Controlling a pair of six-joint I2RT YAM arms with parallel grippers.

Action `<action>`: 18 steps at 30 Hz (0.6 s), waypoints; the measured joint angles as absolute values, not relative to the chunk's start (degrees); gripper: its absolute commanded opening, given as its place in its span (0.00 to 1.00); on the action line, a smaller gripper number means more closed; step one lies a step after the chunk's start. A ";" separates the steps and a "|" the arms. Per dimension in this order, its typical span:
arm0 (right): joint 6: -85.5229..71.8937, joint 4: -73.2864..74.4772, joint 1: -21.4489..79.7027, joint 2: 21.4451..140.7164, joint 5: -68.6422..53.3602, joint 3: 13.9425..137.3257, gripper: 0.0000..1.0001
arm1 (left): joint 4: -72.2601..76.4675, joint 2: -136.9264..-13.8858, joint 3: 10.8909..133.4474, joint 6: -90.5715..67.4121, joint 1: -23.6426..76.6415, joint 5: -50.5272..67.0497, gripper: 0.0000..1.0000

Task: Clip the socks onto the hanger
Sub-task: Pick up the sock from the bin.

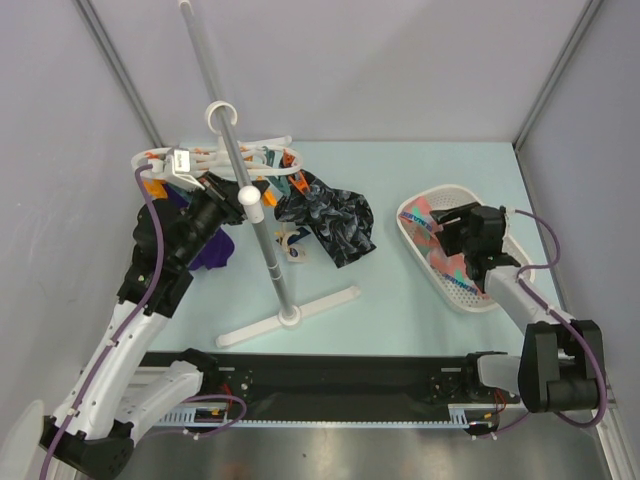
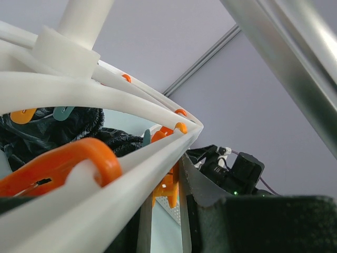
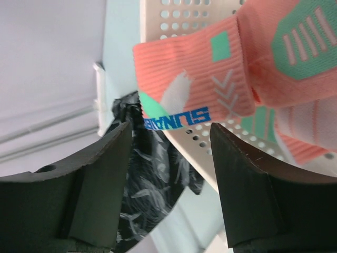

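the hanger [image 1: 225, 165] sits near the far left corner of the bench, the marbled black-grey sock [image 1: 335, 225] trailing from it towards the middle and the purple sock [image 1: 212, 250] beneath. the left gripper [image 1: 195, 190] is up against its frame; whether it grips, i cannot tell. by the right edge, the right gripper [image 3: 171, 132] gapes over the salmon-pink sock [image 3: 192, 89] in the white basket [image 1: 420, 200].

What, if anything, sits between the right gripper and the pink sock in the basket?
Nothing visible does. In the right wrist view the right gripper is open, and the pink sock lies straight ahead of it, on top in the white basket, with nothing covering it.
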State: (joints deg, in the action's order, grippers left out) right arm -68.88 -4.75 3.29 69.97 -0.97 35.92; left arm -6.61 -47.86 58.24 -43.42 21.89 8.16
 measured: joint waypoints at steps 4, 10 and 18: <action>-73.19 -5.93 3.75 71.33 0.49 35.81 0.66 | -6.61 -47.88 58.24 -43.42 21.89 8.16 0.00; -79.85 -4.08 6.09 70.78 5.69 34.61 0.66 | -6.57 -47.97 58.24 -43.42 21.89 8.16 0.00; -85.76 -0.45 7.84 68.58 12.58 33.17 0.65 | -6.55 -48.01 58.24 -43.44 21.89 8.16 0.00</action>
